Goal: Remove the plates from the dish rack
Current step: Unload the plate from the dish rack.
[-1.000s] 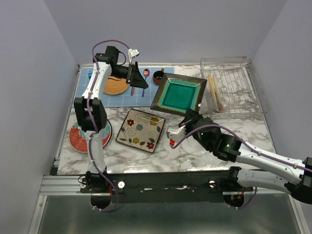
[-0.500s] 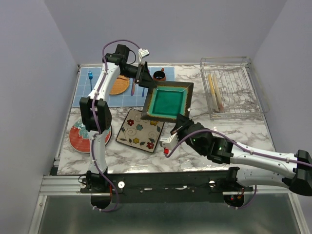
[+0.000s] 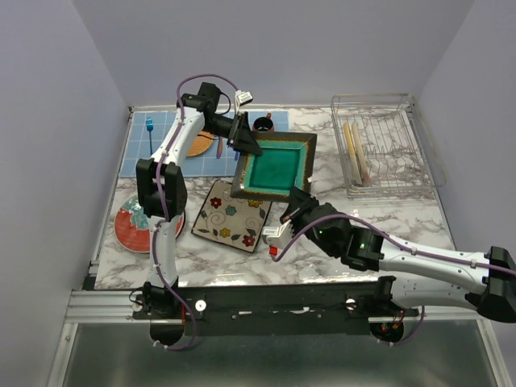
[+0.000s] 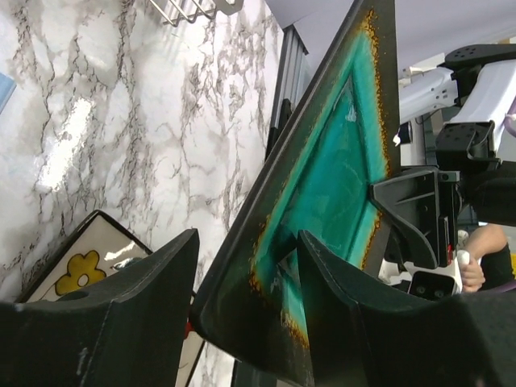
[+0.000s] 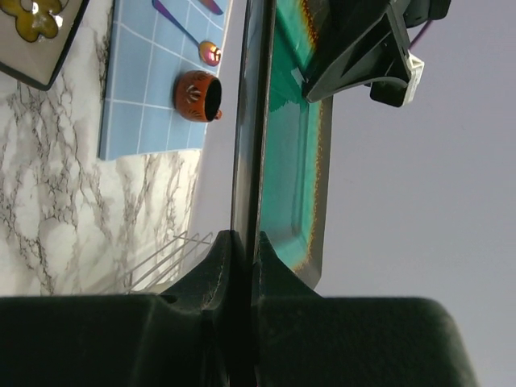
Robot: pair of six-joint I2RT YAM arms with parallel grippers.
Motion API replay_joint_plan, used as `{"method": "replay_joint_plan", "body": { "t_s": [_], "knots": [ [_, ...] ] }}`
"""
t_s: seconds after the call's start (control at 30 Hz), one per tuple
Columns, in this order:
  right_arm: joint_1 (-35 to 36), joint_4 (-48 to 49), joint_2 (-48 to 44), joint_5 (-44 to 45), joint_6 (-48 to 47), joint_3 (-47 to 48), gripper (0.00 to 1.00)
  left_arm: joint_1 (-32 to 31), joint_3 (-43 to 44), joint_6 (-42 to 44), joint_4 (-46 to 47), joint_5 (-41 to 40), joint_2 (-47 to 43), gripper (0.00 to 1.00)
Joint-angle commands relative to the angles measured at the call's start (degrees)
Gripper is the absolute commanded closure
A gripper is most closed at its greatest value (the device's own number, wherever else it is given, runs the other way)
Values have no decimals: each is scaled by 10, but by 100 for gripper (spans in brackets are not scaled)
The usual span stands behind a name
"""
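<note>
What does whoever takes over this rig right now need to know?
Right tool: shut on the near rim of the square teal plate, holding it tilted above the table.
Left tool: fingers straddle that plate's far rim; closing, not clamped yet.
Done: floral square plate and red round plate lie on the table.
Left: set the teal plate down, then pull the two plates standing on edge in the dish rack.

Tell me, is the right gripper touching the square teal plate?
Touching. In the right wrist view the right gripper clamps the rim of the square teal plate from both sides.
</note>
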Motion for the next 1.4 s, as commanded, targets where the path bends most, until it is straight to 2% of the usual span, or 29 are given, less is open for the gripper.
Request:
{"method": "replay_joint_plan", "body": {
  "t_s": [0.0, 0.17, 0.2, 0.3, 0.4, 0.7, 1.07, 1.17, 1.23, 1.37],
  "knots": [
    [6, 152, -16, 22, -44, 29, 99, -7, -17, 36, -22, 5, -9, 47],
    [6, 168, -18, 19, -55, 19, 99, -8, -40, 54, -32, 9, -20, 62],
    [6, 172, -19, 19, -57, 18, 99, -8, -50, 64, -35, 10, -23, 74],
    [6, 185, -18, 17, -67, 17, 99, -8, -61, 79, -50, 19, -29, 89],
    [6, 206, -17, 16, -85, 13, 99, -9, -68, 79, -49, 26, -39, 100],
    [6, 221, -13, 18, -102, 9, 99, -9, -85, 69, -41, 31, -74, 100],
    [6, 244, -23, 9, -118, -22, 99, -3, -136, -15, 53, 39, -104, 100],
    [6, 248, -27, 8, -129, -36, 89, 1, -136, -36, 70, 39, -103, 100],
    [6, 247, -30, 8, -133, -48, 75, 4, -135, -44, 78, 41, -96, 100],
    [6, 245, -40, 9, -131, -70, 60, 11, -133, -63, 90, 43, -91, 100]
  ]
}}
